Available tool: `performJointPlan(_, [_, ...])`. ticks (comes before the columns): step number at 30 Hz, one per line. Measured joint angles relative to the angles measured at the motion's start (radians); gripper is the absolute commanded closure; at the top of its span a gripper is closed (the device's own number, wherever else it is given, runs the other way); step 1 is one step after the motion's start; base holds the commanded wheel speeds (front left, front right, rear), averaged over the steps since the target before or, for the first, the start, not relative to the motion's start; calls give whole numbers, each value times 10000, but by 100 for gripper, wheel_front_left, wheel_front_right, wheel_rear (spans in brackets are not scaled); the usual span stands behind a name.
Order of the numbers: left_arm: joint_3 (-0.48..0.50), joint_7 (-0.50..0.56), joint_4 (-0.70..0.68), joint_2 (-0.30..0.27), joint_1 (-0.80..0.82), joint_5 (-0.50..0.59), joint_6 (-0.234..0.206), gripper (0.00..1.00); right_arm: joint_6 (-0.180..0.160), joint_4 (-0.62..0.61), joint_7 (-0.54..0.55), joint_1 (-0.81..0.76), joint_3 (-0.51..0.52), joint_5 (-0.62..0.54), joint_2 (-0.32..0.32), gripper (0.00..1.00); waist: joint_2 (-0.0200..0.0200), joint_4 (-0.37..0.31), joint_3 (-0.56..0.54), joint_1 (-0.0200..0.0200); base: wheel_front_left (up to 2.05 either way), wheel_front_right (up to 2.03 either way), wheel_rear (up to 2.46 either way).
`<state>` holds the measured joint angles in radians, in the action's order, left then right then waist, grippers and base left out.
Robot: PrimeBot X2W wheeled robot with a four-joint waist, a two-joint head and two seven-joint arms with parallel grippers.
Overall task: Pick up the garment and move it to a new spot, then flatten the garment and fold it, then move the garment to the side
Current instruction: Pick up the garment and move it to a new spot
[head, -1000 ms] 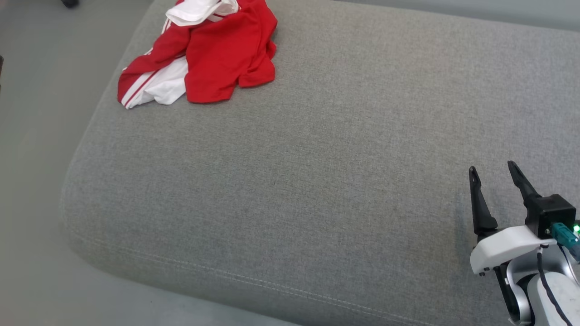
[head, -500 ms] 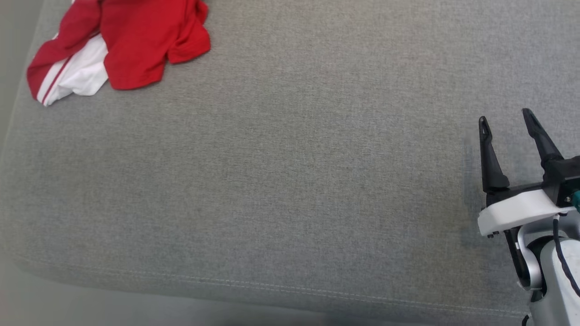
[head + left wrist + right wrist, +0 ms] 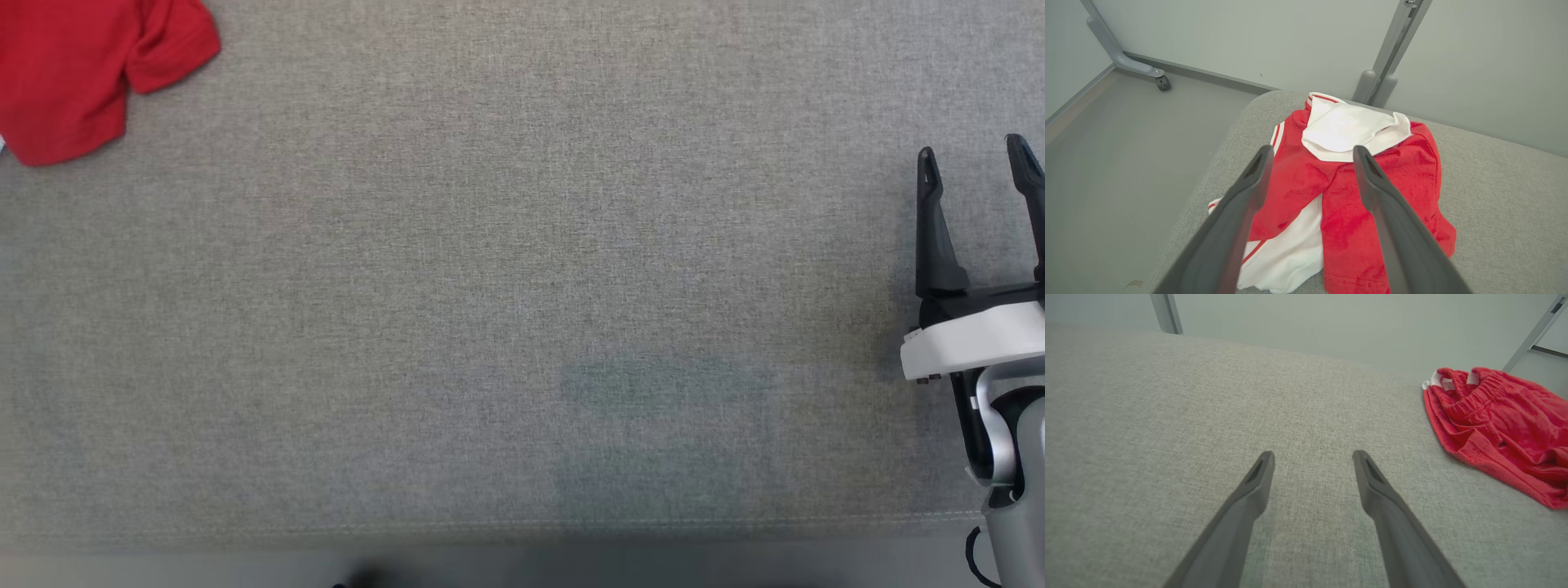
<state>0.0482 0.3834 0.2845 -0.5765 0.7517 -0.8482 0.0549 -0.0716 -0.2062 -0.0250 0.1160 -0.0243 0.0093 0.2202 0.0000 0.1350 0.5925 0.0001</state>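
**Head view.** The right gripper [image 3: 971, 151] stands at the right edge with its two long dark fingers spread wide. It is released, holds nothing, and is poised above the grey woven fabric cushion [image 3: 522, 327]. The fingers point up the view, and the white wrist housing and pale forearm run off at the lower right. One crumpled red-and-white garment [image 3: 73, 73] lies on the cushion in the upper left corner, cut by the frame and well apart from this gripper. Count: one gripper, one garment.

**Left wrist view.** The left gripper [image 3: 1312, 150] is fully spread and grasps nothing. Its two fingers reach toward the garment [image 3: 1298, 179] from above, and contact cannot be confirmed. The garment lies bunched near the cushion's [image 3: 1494, 183] corner, with a white panel uppermost. Beside the cushion is the grey floor [image 3: 1126, 163]. One grey metal post [image 3: 1392, 49] stands behind, and one castor wheel [image 3: 1162, 83] sits on a frame leg.

**Right wrist view.** The right gripper [image 3: 1313, 455] is open wide and empty, over bare cushion [image 3: 1167, 416]. One red cloth with a gathered elastic waistband [image 3: 1502, 428] lies on the cushion at the right, apart from the fingers. It cannot be determined whether it is the same piece.
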Motion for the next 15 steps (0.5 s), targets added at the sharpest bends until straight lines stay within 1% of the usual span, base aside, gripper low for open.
performJointPlan(6, [-343,-215,943,130,137,207,125,0,-2,-10,-8,3,88,4,4,0,0,-247,407,0,0,0,0])
performJointPlan(9, [-591,-282,1296,113,144,665,165,0,-4,-38,-8,4,142,8,44,0,0,-297,496,0,0,0,0])
performJointPlan(15, [-777,-510,1960,15,256,865,242,0,-2,-157,-8,5,167,21,86,0,0,-325,540,0,0,0,0])
